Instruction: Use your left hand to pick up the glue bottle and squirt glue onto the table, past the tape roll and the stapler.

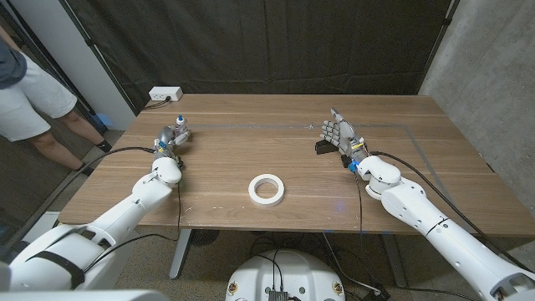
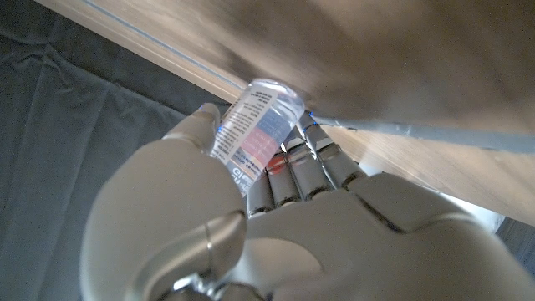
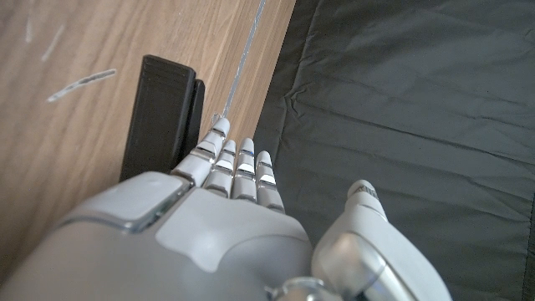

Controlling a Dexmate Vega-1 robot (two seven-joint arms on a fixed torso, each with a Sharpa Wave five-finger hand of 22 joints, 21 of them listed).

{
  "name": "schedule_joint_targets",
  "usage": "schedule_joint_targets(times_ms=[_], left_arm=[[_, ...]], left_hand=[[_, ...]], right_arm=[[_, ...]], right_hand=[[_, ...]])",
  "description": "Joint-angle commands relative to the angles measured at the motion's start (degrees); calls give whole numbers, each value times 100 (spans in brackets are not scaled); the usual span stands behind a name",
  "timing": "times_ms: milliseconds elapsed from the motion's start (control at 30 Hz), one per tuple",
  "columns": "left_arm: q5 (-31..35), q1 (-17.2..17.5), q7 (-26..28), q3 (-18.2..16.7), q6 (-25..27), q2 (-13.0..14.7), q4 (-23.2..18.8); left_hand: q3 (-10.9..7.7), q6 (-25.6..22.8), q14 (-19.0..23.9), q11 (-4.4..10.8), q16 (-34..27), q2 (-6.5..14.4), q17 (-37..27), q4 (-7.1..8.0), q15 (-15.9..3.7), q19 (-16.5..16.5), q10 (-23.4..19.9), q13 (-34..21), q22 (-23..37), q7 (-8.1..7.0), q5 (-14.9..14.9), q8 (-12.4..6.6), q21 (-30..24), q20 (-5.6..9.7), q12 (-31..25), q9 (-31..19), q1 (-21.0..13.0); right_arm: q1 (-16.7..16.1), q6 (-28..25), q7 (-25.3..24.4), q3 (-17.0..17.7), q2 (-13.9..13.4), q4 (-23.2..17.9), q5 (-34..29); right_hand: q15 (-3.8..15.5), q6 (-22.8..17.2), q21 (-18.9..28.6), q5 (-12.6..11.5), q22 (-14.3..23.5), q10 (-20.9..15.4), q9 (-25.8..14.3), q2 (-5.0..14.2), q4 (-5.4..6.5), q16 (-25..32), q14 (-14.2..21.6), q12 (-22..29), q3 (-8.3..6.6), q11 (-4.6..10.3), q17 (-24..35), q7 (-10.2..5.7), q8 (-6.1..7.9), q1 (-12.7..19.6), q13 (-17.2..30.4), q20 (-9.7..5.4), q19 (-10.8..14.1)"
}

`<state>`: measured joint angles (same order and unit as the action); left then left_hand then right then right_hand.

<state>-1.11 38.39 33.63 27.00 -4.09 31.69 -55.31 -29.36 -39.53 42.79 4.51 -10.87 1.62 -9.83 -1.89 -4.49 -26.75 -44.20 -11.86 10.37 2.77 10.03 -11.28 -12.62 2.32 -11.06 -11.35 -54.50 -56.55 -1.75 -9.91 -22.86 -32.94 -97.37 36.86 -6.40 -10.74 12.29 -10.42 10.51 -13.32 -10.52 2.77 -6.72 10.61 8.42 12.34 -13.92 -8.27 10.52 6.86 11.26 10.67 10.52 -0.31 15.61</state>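
Observation:
My left hand [image 1: 170, 140] is at the table's left side and holds the glue bottle [image 1: 180, 127]. In the left wrist view the clear bottle [image 2: 255, 130] with its printed label lies in the grasp of that hand [image 2: 276, 217], thumb on one side and fingers on the other. The white tape roll [image 1: 267, 189] lies flat at the table's front middle. The black stapler [image 1: 323, 147] sits right of centre. My right hand [image 1: 343, 136] stands beside it, fingers straight and apart, holding nothing. The right wrist view shows the stapler [image 3: 160, 113] just left of that hand's fingers [image 3: 221, 134].
A white power strip [image 1: 165, 95] sits at the table's back left corner. A person stands at the far left [image 1: 29, 92], off the table. Black cables run along both arms. A faint line [image 1: 276, 126] crosses the wooden table near the back.

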Motion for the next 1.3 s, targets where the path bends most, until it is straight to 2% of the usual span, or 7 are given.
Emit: schedule_joint_targets(times_ms=[33, 267, 467, 767, 900, 1033, 1300], left_arm=[[-108, -314, -341, 130, -327, -161, 321], [-166, -407, -557, 178, -366, -187, 300], [-447, -126, -781, 27, -168, -90, -229], [-602, 169, -908, -99, 209, 77, -697], [-665, 205, -997, -128, 271, 102, -718], [-675, 222, -1133, -119, 328, 177, -792], [-570, 238, -1210, -93, 463, 327, -1035]], left_hand=[[-36, 18, 52, -26, -29, 64, -12, 0, -102, -91, 9, -16, 11, 40, 21, -41, -16, -7, -35, -14, 1], [-63, 19, 227, -88, -63, 182, -9, 49, -45, -173, -8, -17, 10, 129, 17, -48, -38, -12, -46, -19, 28], [-111, -224, 440, -108, -55, 280, 5, 53, -34, -296, -208, -10, 10, 138, -4, -127, -65, -16, -93, -20, 15], [151, 228, -373, -230, 119, 62, -32, 237, 263, 248, 270, -10, 40, 51, -5, 42, 114, -502, 49, -2, 436], [199, 391, -594, -270, 109, 15, -36, 258, 302, 424, 474, -8, 39, 77, 5, 63, 144, -451, 70, 0, 507], [282, 724, -985, -371, 111, -47, -47, 304, 399, 705, 844, -4, 39, 84, 25, 92, 173, -581, 85, 0, 634], [371, 1090, -1511, -366, 115, -82, -60, 366, 543, 1027, 1252, -3, 42, 47, 44, 87, 181, -719, 80, 0, 779]], right_arm=[[-177, 23, -157, 76, -81, -246, -24], [-220, -13, -198, 97, -124, -341, -17], [-174, -24, -106, 64, -143, -311, -9], [-76, -174, -77, 29, -189, -322, -14], [-37, -273, -59, -2, -207, -338, -2], [-19, -303, -61, -19, -209, -351, -12], [-11, -293, -85, -18, -175, -342, -6]], right_hand=[[-25, -32, 1, 14, 20, -65, -30, 17, -10, -6, 23, 7, -4, 6, 14, -28, -2, 36, 23, 11, 17], [-25, -33, 2, 14, 20, -69, -30, 19, -9, -5, 28, 8, -4, 6, 14, -24, -2, 36, 23, 9, 21], [-20, -35, 2, 13, 20, -72, -30, 23, -8, -4, 28, 8, -4, 0, 14, -25, -1, 36, 23, 10, 20], [-25, -49, 1, 13, 21, -78, -30, 28, -7, -4, 31, 10, -5, 0, 15, -30, 3, 37, 23, 13, 19], [-25, -51, 2, 12, 21, -82, -30, 30, -6, -4, 31, 11, -6, 0, 15, -38, 4, 37, 23, 15, 20], [-27, -51, 1, 12, 21, -82, -30, 33, -6, -4, 30, 11, -7, 1, 15, -38, 3, 37, 23, 14, 18], [-29, -52, 2, 12, 21, -91, -30, 38, -4, -5, 31, 14, -8, 3, 15, -47, 3, 38, 23, 13, 20]])
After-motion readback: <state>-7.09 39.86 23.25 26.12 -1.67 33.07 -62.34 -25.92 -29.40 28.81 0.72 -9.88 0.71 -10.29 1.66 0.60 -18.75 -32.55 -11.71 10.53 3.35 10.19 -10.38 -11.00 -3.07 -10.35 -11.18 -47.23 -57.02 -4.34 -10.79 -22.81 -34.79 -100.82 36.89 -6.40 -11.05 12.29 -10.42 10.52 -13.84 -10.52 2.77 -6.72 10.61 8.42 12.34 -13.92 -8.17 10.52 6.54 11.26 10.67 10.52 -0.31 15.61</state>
